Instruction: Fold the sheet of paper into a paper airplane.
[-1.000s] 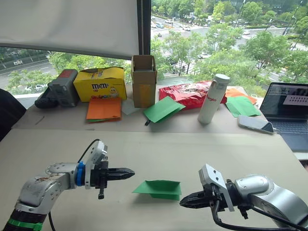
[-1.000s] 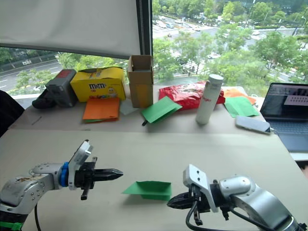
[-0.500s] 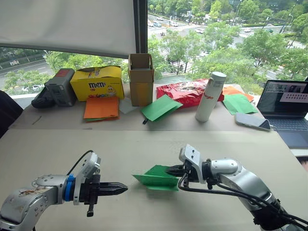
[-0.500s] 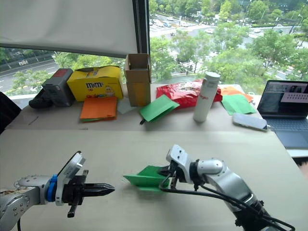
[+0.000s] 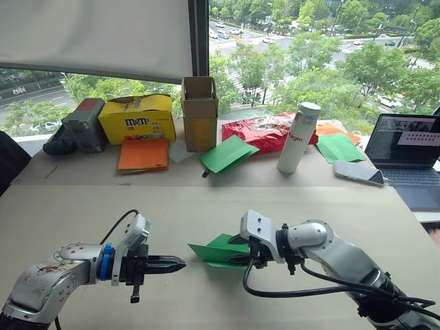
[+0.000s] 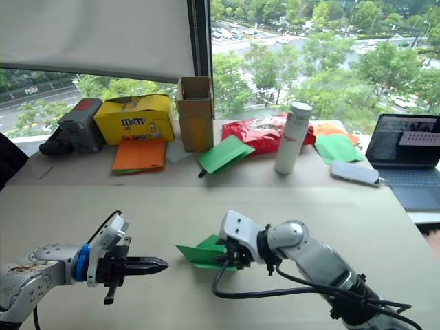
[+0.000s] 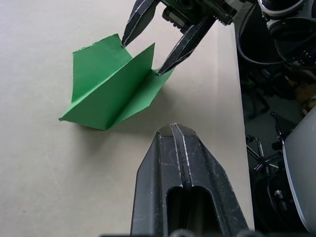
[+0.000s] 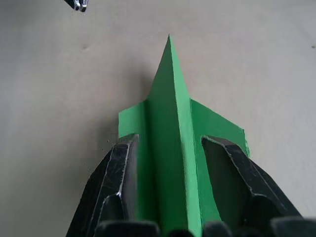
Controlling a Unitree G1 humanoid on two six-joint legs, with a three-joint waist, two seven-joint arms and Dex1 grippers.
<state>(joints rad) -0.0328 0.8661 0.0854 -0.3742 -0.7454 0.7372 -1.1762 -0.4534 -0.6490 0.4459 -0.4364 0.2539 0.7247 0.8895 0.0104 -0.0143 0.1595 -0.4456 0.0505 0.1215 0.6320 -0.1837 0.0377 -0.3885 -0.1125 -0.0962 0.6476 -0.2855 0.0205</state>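
Note:
The green sheet of paper (image 5: 212, 251) lies on the table's near middle, folded into a pointed paper airplane (image 8: 170, 94) shape with a raised middle ridge and two flat wings. My right gripper (image 5: 236, 251) is open at its right end. Its fingers (image 8: 121, 173) stand on either side of the ridge, over the wings, and do not pinch it. My left gripper (image 5: 180, 262) is shut and empty. Its tip (image 7: 175, 129) points at the paper from the left, a short gap away.
Along the back stand a yellow box (image 5: 136, 118), a cardboard box (image 5: 200, 113), orange sheets (image 5: 143, 155), spare green sheets (image 5: 230, 153), a red bag (image 5: 265, 130) and a white bottle (image 5: 295, 137). A phone (image 5: 361, 173) and a laptop (image 5: 405, 155) are at the right.
My right gripper came from the front right to the paper, reaching its right end, and now straddles the ridge. The left gripper stayed shut to the paper's left.

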